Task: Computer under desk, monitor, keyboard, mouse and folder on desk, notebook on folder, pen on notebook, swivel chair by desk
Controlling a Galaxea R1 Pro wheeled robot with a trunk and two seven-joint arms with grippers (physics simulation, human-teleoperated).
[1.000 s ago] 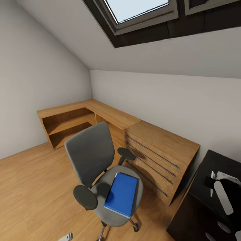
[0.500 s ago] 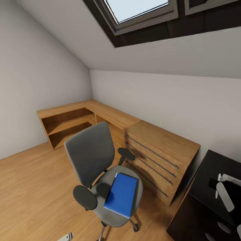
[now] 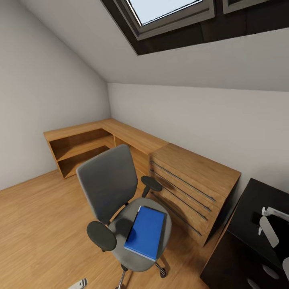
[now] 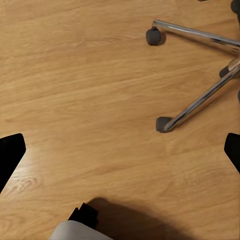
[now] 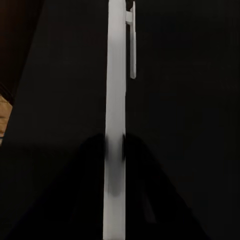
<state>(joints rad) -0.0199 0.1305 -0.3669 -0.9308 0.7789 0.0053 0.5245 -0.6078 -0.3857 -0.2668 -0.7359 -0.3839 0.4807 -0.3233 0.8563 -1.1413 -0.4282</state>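
Observation:
The swivel chair (image 3: pixel 108 180), grey with black armrests, stands on the wood floor in the middle of the head view. The bright blue folder (image 3: pixel 145 232) lies flat on its seat. At the lower right is a corner of the glossy black desk (image 3: pixel 257 198), and my right gripper (image 3: pixel 268 224) hovers over it. In the right wrist view that gripper (image 5: pixel 115 150) is shut on the white pen (image 5: pixel 116 75), held above the dark desk top (image 5: pixel 190 125). My left gripper (image 4: pixel 120 155) is open, low over the floor beside the chair's chrome base (image 4: pixel 200 100).
A light-wood dresser (image 3: pixel 192 176) stands against the wall between the chair and the desk. A low wooden shelf unit (image 3: pixel 80 140) runs into the far corner. The ceiling slopes down with a skylight (image 3: pixel 168 12). Wood floor (image 3: pixel 36 224) lies to the left of the chair.
My right gripper with the pen has drifted toward the right edge of the head view over the desk. The view has shifted slightly. Chair and folder have stayed put.

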